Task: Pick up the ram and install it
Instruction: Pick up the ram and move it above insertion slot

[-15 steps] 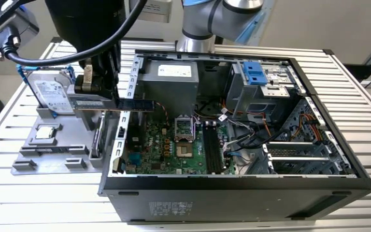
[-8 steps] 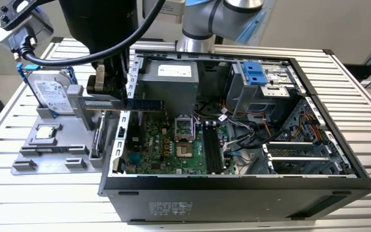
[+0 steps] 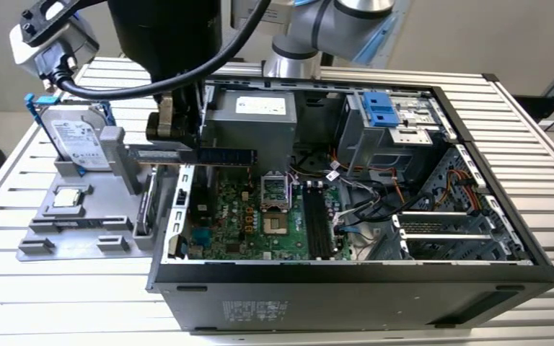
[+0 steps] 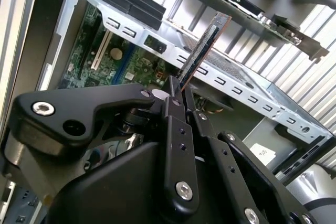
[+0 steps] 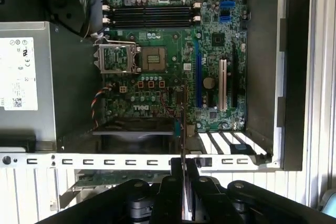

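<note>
Jaws clamped tight on the ram point(image 3: 229, 153), and it's off the counter point(image 3: 66, 303), held in the air. In the second wrist view the two black fingers point(image 4: 177, 140) are pressed flat against the stick near its middle, with no gap beyond the board itself. The ram point(image 4: 205, 45) juts straight out from between them, seen edge-on, its dark chips in a row along one face.

From the exterior view the stick lies level, long edge horizontal. One end points toward the exterior view's right, just in front of the grey power supply point(image 3: 257, 115). It hangs over the case point(image 3: 354, 295) at the side nearest the grey tray point(image 3: 84, 231), above the motherboard point(image 3: 248, 216) and clear of it.

The first wrist view looks straight down the ram point(image 5: 182, 129), here a thin dark line rising from the jaws. It crosses the perforated metal rim of the case and the near part of the board point(image 5: 210, 77). The black memory slots point(image 5: 149, 17) sit at the far side of that board, past the open processor socket point(image 5: 152, 59), well apart from the ram's tip. In the exterior view those slots point(image 3: 317, 216) lie lower and further to the exterior view's right than the stick.

On the tray, a hard drive point(image 3: 73, 137) stands upright in its blue frame.
</note>
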`<act>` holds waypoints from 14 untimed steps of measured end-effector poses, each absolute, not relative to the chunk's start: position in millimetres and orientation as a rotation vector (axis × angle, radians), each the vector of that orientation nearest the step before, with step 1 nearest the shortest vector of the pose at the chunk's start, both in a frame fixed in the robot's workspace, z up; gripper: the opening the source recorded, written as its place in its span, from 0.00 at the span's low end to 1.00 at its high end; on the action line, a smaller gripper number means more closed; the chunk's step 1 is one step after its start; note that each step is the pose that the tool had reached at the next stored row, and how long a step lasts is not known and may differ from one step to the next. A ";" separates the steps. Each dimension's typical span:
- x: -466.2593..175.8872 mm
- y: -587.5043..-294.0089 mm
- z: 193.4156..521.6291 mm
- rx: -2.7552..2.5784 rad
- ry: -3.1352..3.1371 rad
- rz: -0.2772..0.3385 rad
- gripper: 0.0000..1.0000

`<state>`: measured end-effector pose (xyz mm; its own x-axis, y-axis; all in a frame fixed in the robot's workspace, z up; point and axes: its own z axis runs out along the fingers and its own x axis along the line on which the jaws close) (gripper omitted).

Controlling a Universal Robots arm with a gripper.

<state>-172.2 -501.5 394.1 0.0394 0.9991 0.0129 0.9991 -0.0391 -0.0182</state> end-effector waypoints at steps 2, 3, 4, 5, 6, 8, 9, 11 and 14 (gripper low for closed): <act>-169.4 -501.5 394.1 -2.249 -2.162 0.005 0.00; -167.9 -501.5 394.1 -2.249 -2.162 0.005 0.00; -166.3 -501.5 394.1 -2.249 -2.162 0.005 0.00; -164.8 -501.5 394.2 -2.249 -2.162 0.005 0.00; -163.1 -501.5 394.1 -2.249 -2.162 0.005 0.00; -159.8 -501.5 394.1 -2.249 -2.162 0.005 0.00; -158.1 -501.5 394.1 -2.249 -2.162 0.005 0.00; -154.3 -501.5 394.1 -2.249 -2.162 0.005 0.00; -148.4 -501.5 394.1 -2.249 -2.162 0.005 0.00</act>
